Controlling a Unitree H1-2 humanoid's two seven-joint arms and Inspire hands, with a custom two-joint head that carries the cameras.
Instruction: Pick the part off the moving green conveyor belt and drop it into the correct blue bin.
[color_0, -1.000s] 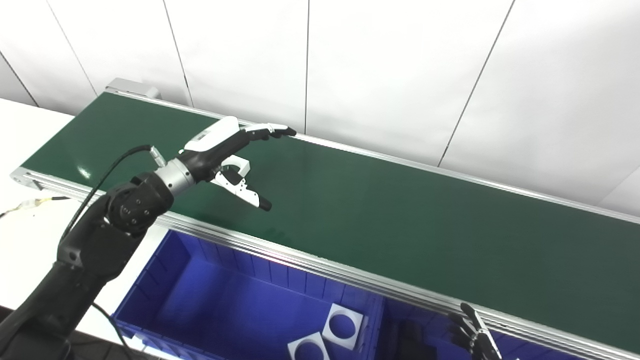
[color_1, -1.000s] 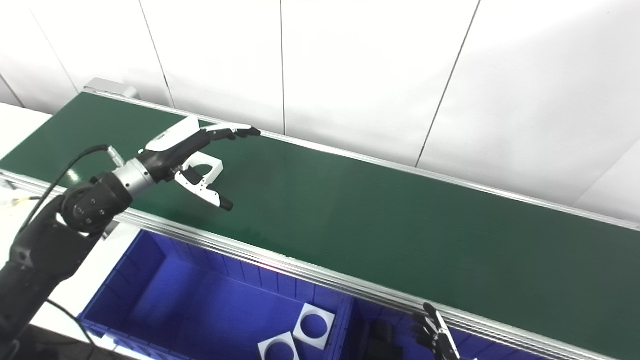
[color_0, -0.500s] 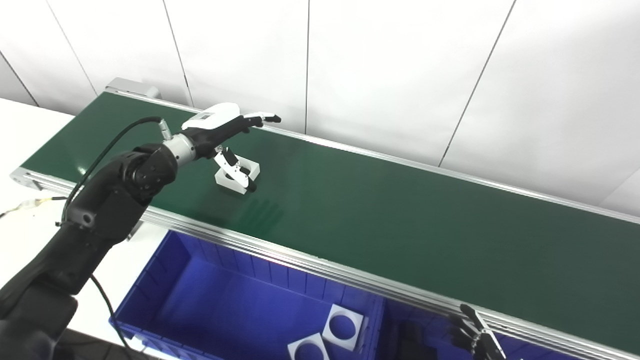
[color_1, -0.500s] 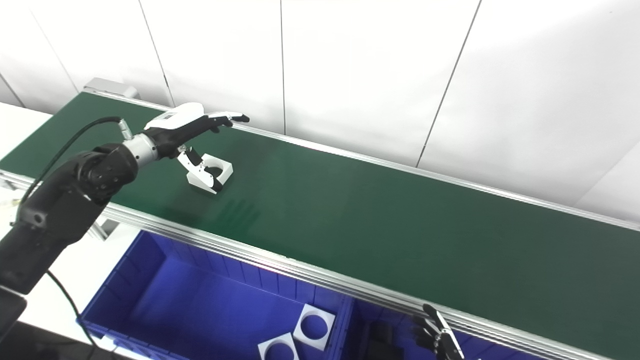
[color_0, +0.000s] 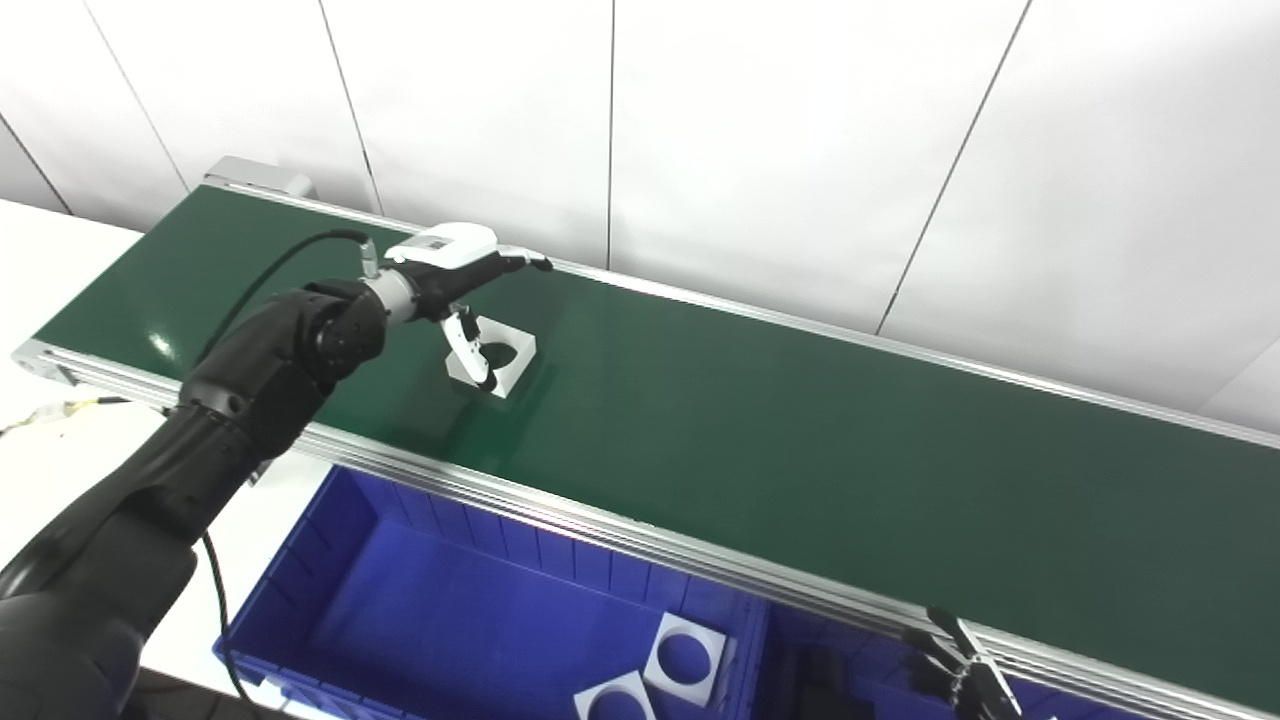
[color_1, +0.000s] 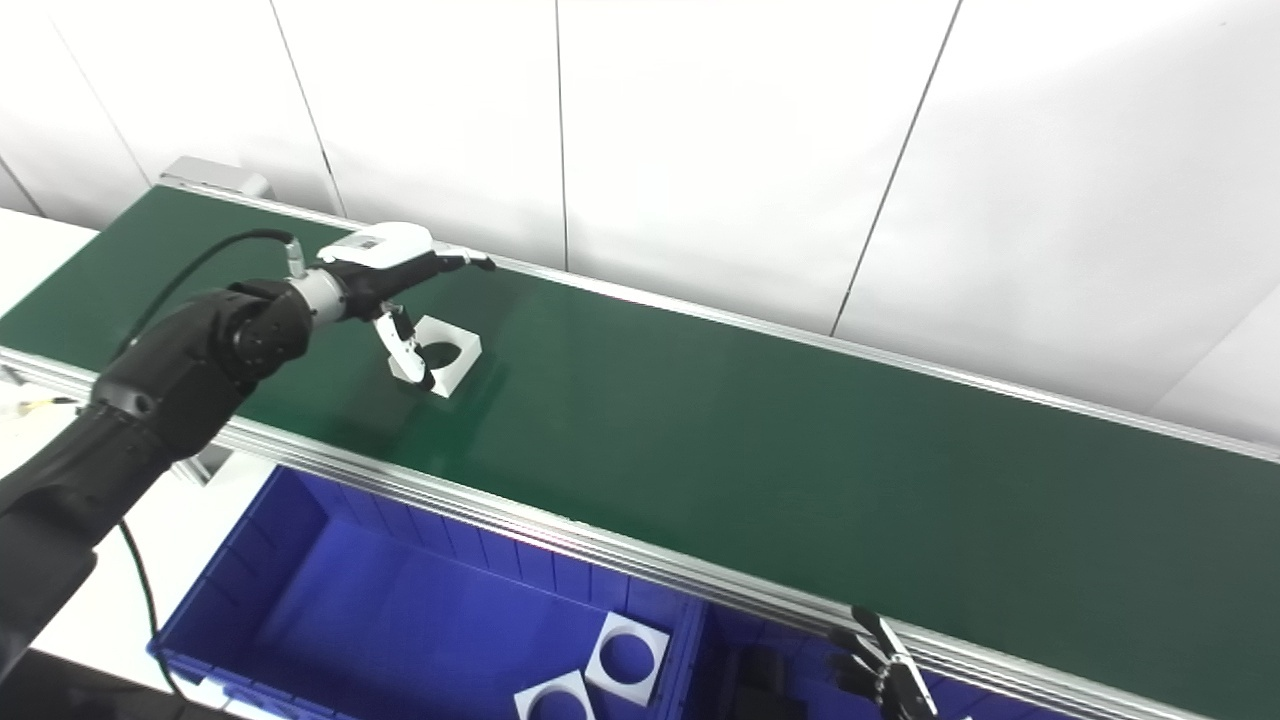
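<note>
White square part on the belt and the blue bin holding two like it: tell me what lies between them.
In both eye views: bare green conveyor belt, then its aluminium side rail.

**Part rides out from under the hand**

The white square part (color_0: 497, 354), a second ago mostly hidden beneath the left hand (color_0: 455, 270), has travelled along the belt and now shows past the thumb. The hand has reached farther out and lower, thumb hanging against the part's near edge.
</note>
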